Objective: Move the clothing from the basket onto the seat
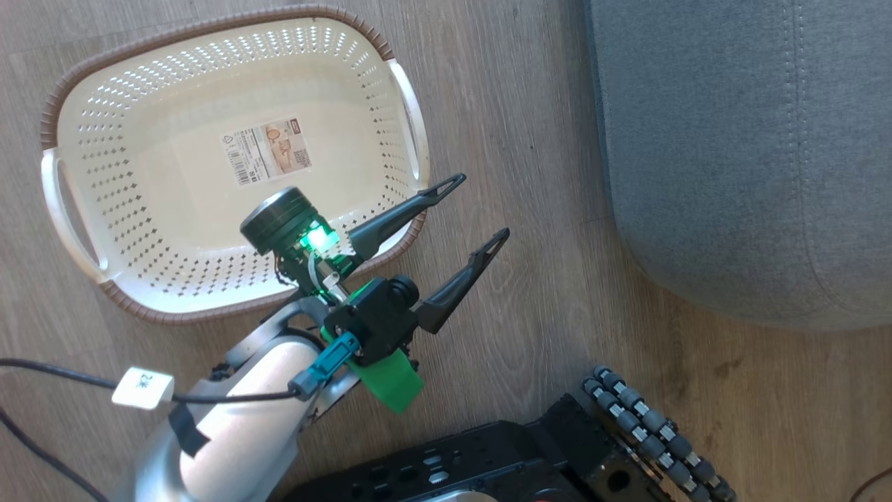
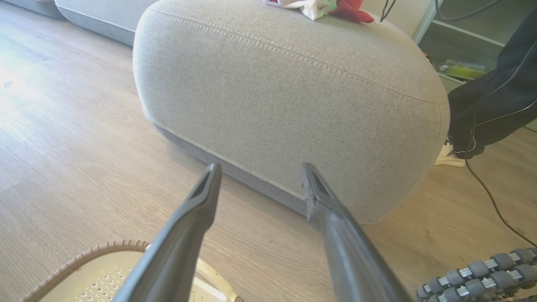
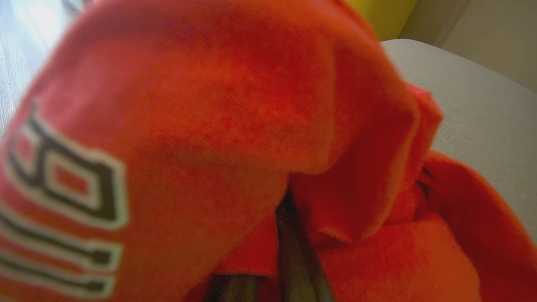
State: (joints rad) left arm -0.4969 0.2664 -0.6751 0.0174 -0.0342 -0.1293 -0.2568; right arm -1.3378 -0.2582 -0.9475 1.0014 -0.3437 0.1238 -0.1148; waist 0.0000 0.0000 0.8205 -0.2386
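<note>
Head view: the left claw [image 1: 479,208] was recorded with its two long dark fingers spread well apart and nothing between them. It was held above the near right corner of the small cream perforated plastic basket [image 1: 362,84], both fingertips over the wood-effect floor [image 1: 529,104] just outside its brown woven-look rim. No fabric was seen inside the basket, and the printed label [image 1: 268,150] on its floor was fully exposed. The large grey upholstered seat [image 1: 752,139], with its stitched seam, was noted to the right, well apart from the basket.

Left wrist view: the left claw [image 2: 261,167] was pointed at the side of the seat [image 2: 272,105] without touching it. A bunched heap of red fabric clothing [image 2: 348,10] with white trim was seen on top of the seat at its far edge, well apart from this claw. The basket [image 2: 96,251] rim was noted at the lower left. A person's dark trouser leg [image 2: 499,105] and pale shoe [image 2: 451,157] were recorded beside the seat.

Right wrist view: the clothing [image 3: 230,105], with black-and-white lettering at the left, was draped close over the right claw [image 3: 293,268], only a dark strip of which was exposed. Its fingers were clamped together. The seat [image 3: 482,105] was seen beneath the fabric.
</note>
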